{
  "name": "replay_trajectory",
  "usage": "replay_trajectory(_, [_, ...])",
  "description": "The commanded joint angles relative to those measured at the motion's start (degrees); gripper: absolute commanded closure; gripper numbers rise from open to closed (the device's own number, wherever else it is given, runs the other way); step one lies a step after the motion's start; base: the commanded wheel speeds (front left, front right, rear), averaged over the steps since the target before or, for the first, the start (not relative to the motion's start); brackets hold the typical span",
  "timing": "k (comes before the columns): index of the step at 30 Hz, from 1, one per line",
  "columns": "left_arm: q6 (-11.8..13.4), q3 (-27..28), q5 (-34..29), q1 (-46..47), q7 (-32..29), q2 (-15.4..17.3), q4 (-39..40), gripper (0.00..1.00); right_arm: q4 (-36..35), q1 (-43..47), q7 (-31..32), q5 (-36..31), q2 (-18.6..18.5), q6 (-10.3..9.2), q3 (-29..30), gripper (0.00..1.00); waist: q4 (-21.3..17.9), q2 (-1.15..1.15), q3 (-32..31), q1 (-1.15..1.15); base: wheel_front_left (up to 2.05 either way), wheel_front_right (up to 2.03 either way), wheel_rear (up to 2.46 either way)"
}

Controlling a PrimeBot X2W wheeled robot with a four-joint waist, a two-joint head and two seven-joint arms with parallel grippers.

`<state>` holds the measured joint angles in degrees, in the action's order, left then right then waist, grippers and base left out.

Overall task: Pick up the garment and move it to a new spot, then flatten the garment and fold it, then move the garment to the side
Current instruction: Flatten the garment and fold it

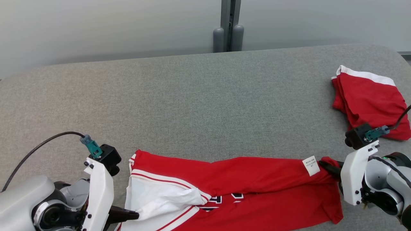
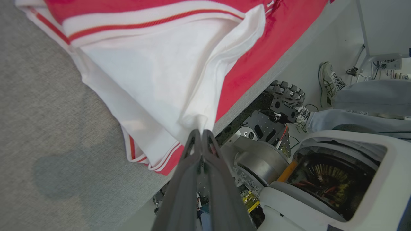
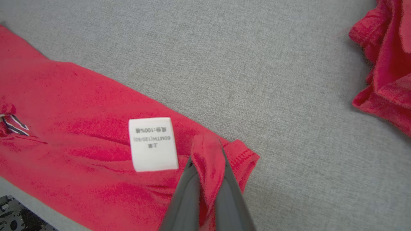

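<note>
Now, left gripper (image 2: 201, 134): clenched on a white fold at the left end of the garment (image 1: 244, 189), by the near table edge.
Right gripper (image 3: 207, 157): pinching a red bunch of hem at the garment's right end, just beside the white label (image 3: 153, 144).
Long axis: left to right between the two grippers, the cloth rumpled in the middle.
Nearer arm: neither; each holds its own end, so I judge an outward pull would flatten it.
Surface: grey fabric table (image 1: 192, 106).
Room: second red garment (image 1: 369, 99) at the table's far right; pale wall (image 1: 96, 25) behind; a person's shoe (image 2: 327, 81) on the floor.
</note>
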<state>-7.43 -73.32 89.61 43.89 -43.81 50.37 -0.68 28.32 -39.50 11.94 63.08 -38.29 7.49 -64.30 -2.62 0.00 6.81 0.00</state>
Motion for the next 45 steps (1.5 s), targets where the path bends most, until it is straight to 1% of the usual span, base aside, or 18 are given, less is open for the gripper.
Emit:
replay_trajectory(1, [-0.09, 0.04, -0.36, -0.67, 0.17, -0.18, -0.41, 0.78, 0.41, -0.71, 0.38, 0.58, -0.41, 0.02, -0.56, 0.0, -0.08, 0.0, -0.11, 0.0, 0.0, 0.0, 0.0])
replay_trajectory(2, [-0.09, 0.03, -0.46, -0.96, 0.14, -0.32, -0.57, 0.32, 0.8, -0.89, 0.6, 0.9, -0.4, 0.02, -1.04, 0.0, -0.14, 0.0, -0.24, 0.0, 0.0, 0.0, 0.0])
replay_trajectory(3, [-0.09, 0.01, -0.42, -1.58, -0.36, -0.66, -0.9, 0.0, 1.11, -1.09, 1.08, 1.37, -0.38, 0.02, -2.19, 0.0, -0.27, 0.0, -0.59, 0.0, 0.0, 0.0, 0.0])
replay_trajectory(8, [-0.09, 0.06, -1.14, -2.06, -0.85, -0.48, -1.23, 0.0, -0.47, -2.02, 1.48, 2.7, -1.86, 0.01, -4.25, 0.0, -0.48, 0.0, -2.14, 0.0, 0.0, 0.0, 0.0])
replay_trajectory(12, [-0.09, 1.48, -2.33, -1.26, 2.05, -0.08, -1.18, 0.0, -1.6, -2.22, -0.89, 4.28, -3.39, 0.02, -3.28, 0.0, -0.53, 0.0, -3.79, 0.0, 0.0, 0.0, 0.0])
replay_trajectory(17, [-0.09, 4.09, -5.99, -0.58, 10.49, 0.57, -1.75, 0.0, -3.43, -1.63, -6.31, 6.58, -5.45, 0.02, 0.4, 0.0, -0.45, 0.0, -5.97, 0.0, 0.0, 0.0, 0.0])
replay_trajectory(19, [-0.09, 5.32, -6.39, -1.37, 14.29, 0.78, -1.42, 0.0, -4.68, -1.23, -8.86, 7.18, -6.48, 0.02, 2.22, 0.0, -0.44, 0.0, -6.6, 0.0, 0.0, 0.0, 0.0])
replay_trajectory(20, [-0.09, 5.32, -6.39, -1.37, 14.29, 0.78, -1.42, 0.0, -4.68, -1.23, -8.86, 7.18, -6.48, 0.02, 2.22, 0.0, -0.44, 0.0, -6.6, 0.0, 0.0, 0.0, 0.0])
replay_trajectory(22, [-0.09, 6.83, -6.77, -2.09, 18.24, 1.66, -1.4, 0.0, -4.72, -1.16, -12.08, 6.57, -7.52, 0.01, 4.37, 0.0, -0.41, 0.0, -7.02, 0.0, 0.0, 0.0, 0.0])
replay_trajectory(25, [0.03, 8.74, -8.54, -3.16, 24.48, 2.95, -1.57, 0.0, -3.67, -0.5, -17.47, 5.05, -7.55, 0.02, 7.71, 0.0, -0.42, 0.0, -7.56, 0.0, 0.0, 0.0, 0.0])
replay_trajectory(27, [1.2, 10.4, -9.6, -4.05, 29.38, 3.41, -1.49, 0.0, -2.26, 0.26, -21.05, 3.95, -6.44, 0.02, 10.15, 0.0, -0.41, 0.0, -7.82, 0.0, 0.0, 0.0, 0.0])
replay_trajectory(30, [4.32, 12.6, -11.21, -5.86, 36.68, 4.22, -0.95, 0.0, -0.49, 1.73, -24.95, 1.72, -4.43, 0.02, 13.76, 0.0, -0.27, 0.0, -8.06, 0.0, 0.0, 0.0, 0.0])
replay_trajectory(33, [9.27, 15.12, -13.84, -8.1, 45.53, 4.88, -0.36, 0.0, 0.65, 4.29, -26.78, -1.11, -1.41, 0.02, 18.47, 0.0, -0.07, 0.0, -8.08, 0.0, 0.0, 0.0, 0.0])
replay_trajectory(35, [12.38, 16.46, -15.03, -10.27, 51.54, 4.88, 0.44, 0.0, 0.99, 6.35, -27.17, -3.53, 0.87, 0.02, 23.07, 0.0, 0.2, 0.0, -7.99, 0.0, 0.0, 0.0, 0.0])
replay_trajectory(36, [14.07, 17.12, -15.53, -11.61, 54.37, 5.03, 0.81, 0.0, 0.46, 7.29, -27.2, -5.6, 2.1, 0.02, 26.6, 0.0, 0.28, 0.0, -7.94, 0.0, 0.0, 0.0, 0.0])
replay_trajectory(38, [17.17, 18.84, -16.42, -14.0, 57.53, 4.9, 1.78, 0.0, -1.38, 10.86, -27.17, -9.84, 5.34, 0.02, 34.64, 0.0, 0.59, 0.0, -7.82, 0.0, 0.0, 0.0, 0.0])
replay_trajectory(41, [21.88, 23.79, -18.85, -18.29, 58.94, 2.82, 3.46, 0.0, -6.25, 17.82, -27.14, -17.77, 10.9, 0.02, 44.64, 0.0, 1.16, 0.0, -7.66, 0.0, 0.0, 0.0, 0.0])
replay_trajectory(45, [27.41, 37.05, -29.23, -27.63, 58.99, -4.25, 5.55, 0.0, -12.7, 25.86, -27.16, -26.54, 17.37, 0.02, 53.28, 0.0, 1.69, 0.0, -7.49, 0.0, 0.0, 0.0, 0.0])
